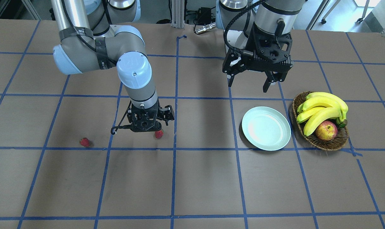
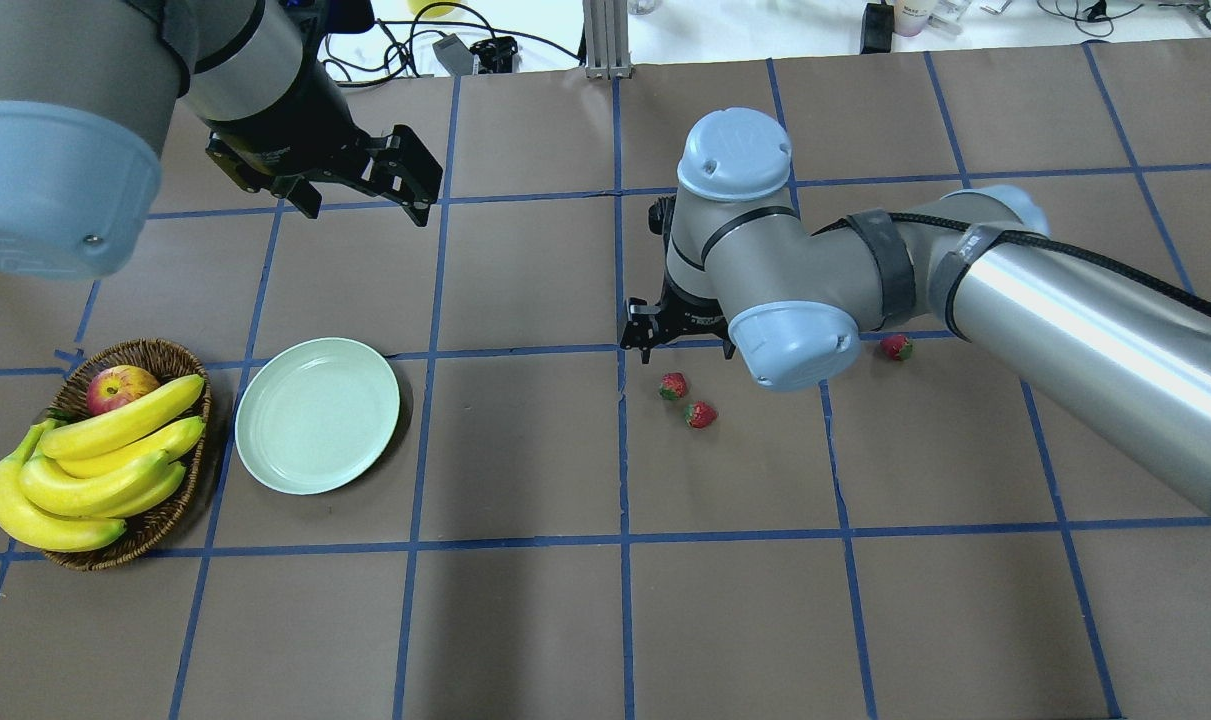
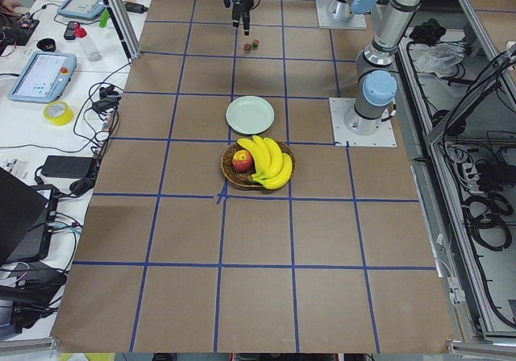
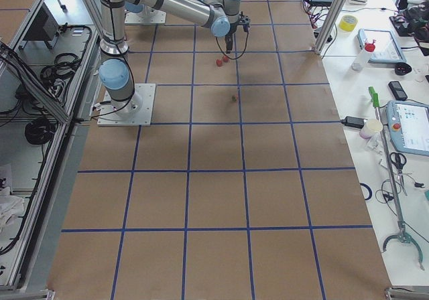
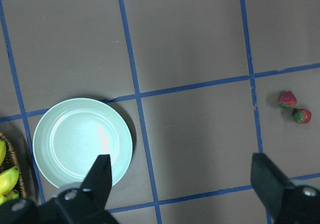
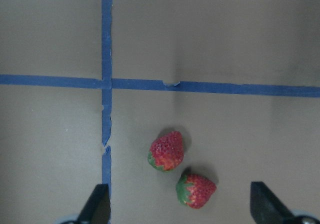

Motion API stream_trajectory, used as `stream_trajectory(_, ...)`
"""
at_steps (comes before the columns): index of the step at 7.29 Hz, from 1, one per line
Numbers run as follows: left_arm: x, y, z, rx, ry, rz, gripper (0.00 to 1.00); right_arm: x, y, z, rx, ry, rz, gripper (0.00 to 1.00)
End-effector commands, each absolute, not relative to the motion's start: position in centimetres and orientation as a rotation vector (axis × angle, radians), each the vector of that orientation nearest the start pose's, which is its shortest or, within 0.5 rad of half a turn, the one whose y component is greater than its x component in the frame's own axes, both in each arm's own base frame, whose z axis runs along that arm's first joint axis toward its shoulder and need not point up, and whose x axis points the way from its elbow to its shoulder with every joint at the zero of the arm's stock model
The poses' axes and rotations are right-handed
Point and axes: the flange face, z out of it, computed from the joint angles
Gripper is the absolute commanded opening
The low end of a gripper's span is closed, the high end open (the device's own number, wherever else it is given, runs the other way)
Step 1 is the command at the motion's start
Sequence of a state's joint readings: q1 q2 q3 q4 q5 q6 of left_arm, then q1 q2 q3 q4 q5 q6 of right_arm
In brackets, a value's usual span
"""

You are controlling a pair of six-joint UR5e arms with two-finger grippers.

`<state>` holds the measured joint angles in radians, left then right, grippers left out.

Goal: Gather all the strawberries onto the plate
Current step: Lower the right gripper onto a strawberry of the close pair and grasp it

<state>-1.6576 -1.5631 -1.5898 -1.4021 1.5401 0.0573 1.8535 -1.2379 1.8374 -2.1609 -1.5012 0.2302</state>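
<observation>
Two strawberries lie side by side on the brown table, one [image 6: 167, 151] [image 2: 673, 386] close to the other [image 6: 195, 189] [image 2: 701, 414]. A third strawberry [image 2: 897, 347] [image 1: 84, 142] lies apart, further to the robot's right. My right gripper [image 6: 181, 209] [image 2: 665, 335] hangs open low over the pair, touching neither. The pale mint plate [image 2: 317, 415] [image 1: 266, 128] [image 5: 82, 141] is empty. My left gripper [image 5: 181, 166] [image 1: 249, 86] hovers open and empty, high above the table beside the plate.
A brown wicker basket [image 2: 155, 350] [image 1: 321, 144] with bananas [image 2: 95, 460] and an apple [image 2: 120, 385] stands right next to the plate, on its outer side. Blue tape lines grid the tabletop. Cables and gear lie along the table's far edge.
</observation>
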Motion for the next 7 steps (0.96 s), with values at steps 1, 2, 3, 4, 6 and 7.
stream_trajectory(1,-17.9,-48.9,50.1,0.232,3.156,-0.25,1.0,30.3,-50.4,20.8,-0.098,3.077,0.053,0.97)
stream_trajectory(2,-18.0,-48.9,49.8,0.232,3.158,-0.243,1.0,30.4,-50.5,19.7,-0.098,3.077,0.061,0.94)
stream_trajectory(3,-18.0,-48.6,49.8,0.234,3.158,-0.24,1.0,30.4,-50.7,19.2,-0.1,3.078,0.065,0.91)
stream_trajectory(4,-18.1,-48.9,49.7,0.237,3.158,-0.238,1.0,30.4,-50.7,19.1,-0.098,3.078,0.068,0.85)
stream_trajectory(6,-18.0,-48.9,49.8,0.232,3.157,-0.242,1.0,30.4,-50.3,18.3,-0.099,3.082,0.093,0.7)
stream_trajectory(7,-18.0,-48.9,49.8,0.234,3.158,-0.24,1.0,30.2,-49.8,17.7,-0.099,3.085,0.116,0.67)
